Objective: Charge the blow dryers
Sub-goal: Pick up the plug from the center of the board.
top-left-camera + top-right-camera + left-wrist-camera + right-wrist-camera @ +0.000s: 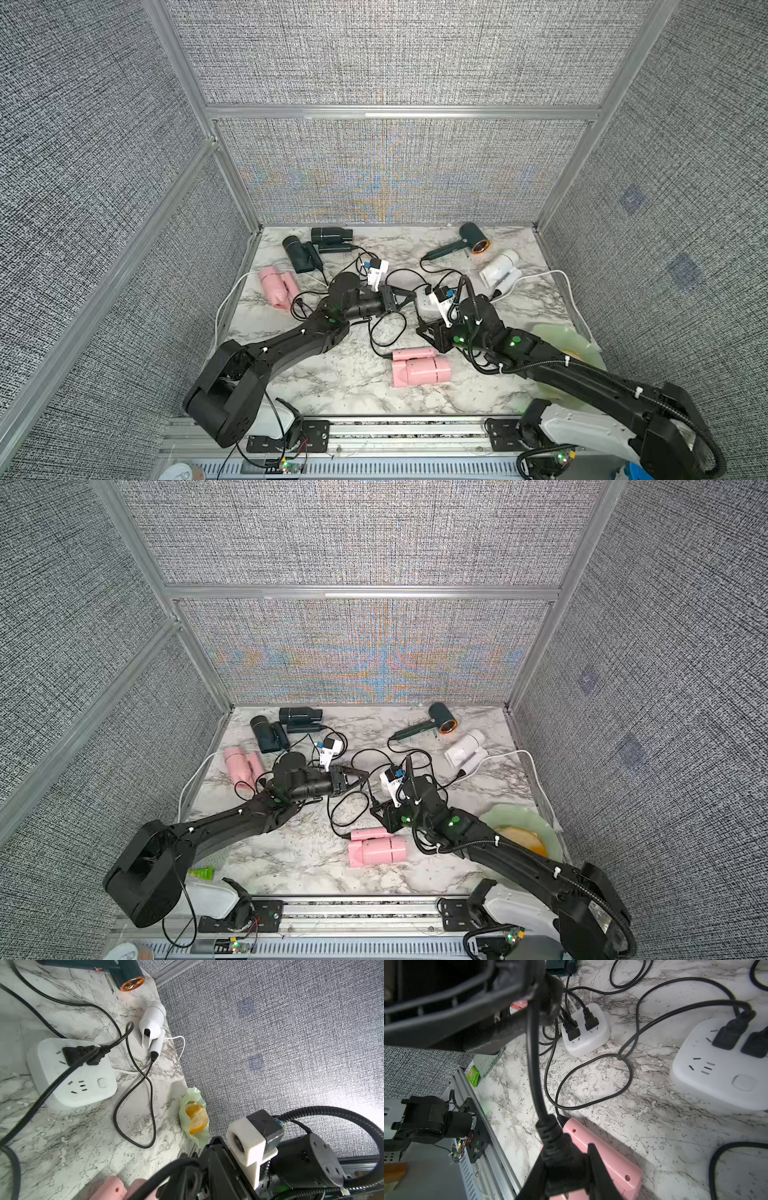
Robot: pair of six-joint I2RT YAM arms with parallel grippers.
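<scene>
Black plug [560, 1157] in right claw [566, 1174], pink dryer [618, 1163] just beside.

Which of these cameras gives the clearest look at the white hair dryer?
The left wrist view: the white blow dryer lies close and large there, barrel and handle easy to see. In both top views it is small, far back on the right. The right wrist view misses it.

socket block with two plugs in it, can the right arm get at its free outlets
Probably yes: the right gripper, shut on a black plug, hangs beside the socket block, and its empty outlets face up with nothing over them.
</scene>
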